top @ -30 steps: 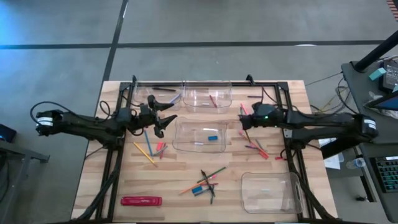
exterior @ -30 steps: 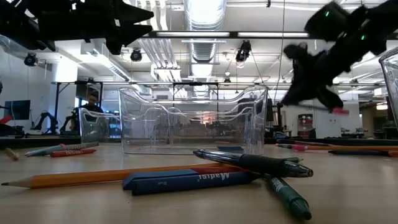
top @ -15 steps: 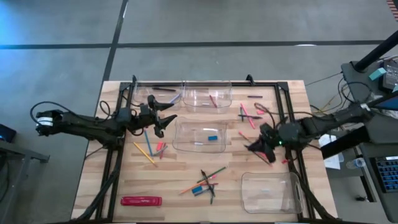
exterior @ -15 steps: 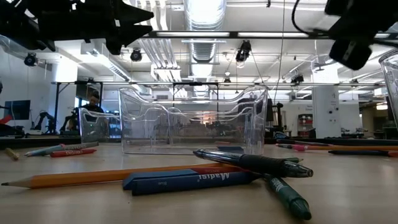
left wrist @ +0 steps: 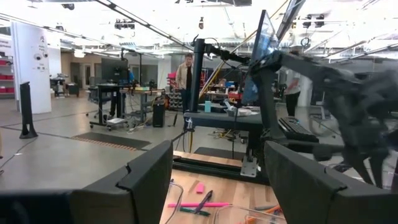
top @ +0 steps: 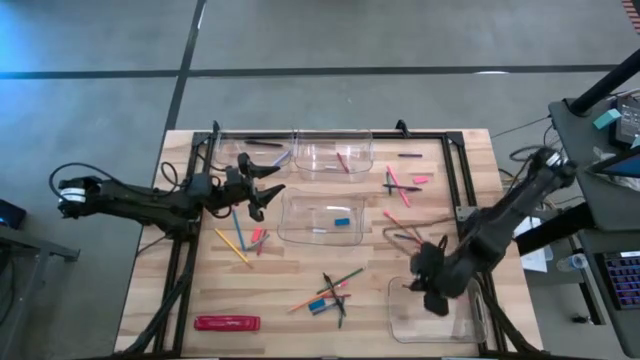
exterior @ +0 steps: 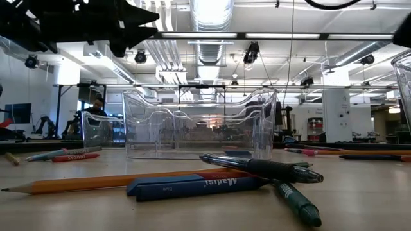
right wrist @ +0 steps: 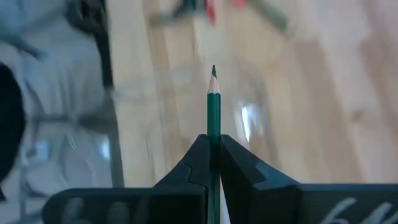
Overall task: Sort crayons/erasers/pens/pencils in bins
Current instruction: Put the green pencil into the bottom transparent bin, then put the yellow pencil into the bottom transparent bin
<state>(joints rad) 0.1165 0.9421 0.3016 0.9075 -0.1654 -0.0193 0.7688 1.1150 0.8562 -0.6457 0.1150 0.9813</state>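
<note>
My right gripper (top: 430,290) hangs over the clear bin (top: 470,325) at the table's near right, shut on a green pencil (right wrist: 213,106). My left gripper (top: 270,190) hovers open left of the middle bin (top: 300,232), which holds a blue eraser (top: 341,221). In the left wrist view nothing lies between its fingers (left wrist: 143,180). A far bin (top: 305,160) holds a red stick. Pens, pencils and a blue crayon lie loose near the table's front middle (top: 333,292). My right gripper pinches the green pencil's shaft (right wrist: 213,127) between its two fingers. The pencil lies along the fingers, and its sharpened tip (right wrist: 213,71) sticks out past their ends. The fingers slant down toward the table. The pencil is lifted clear, above the near right bin.
More sticks (top: 240,238) lie at the far right (top: 400,185) and under the left gripper. A long red flat pack (top: 227,323) lies at the near left. A black frame (top: 455,170) rims the table. In the low view, pens (exterior: 270,170) and a pencil (exterior: 96,183) lie close.
My right gripper has swung from the sticks at the far right toward the table's near edge, ending over the near right bin. It has risen, tipped downward and rolled. In the low view it has passed out of the picture.
</note>
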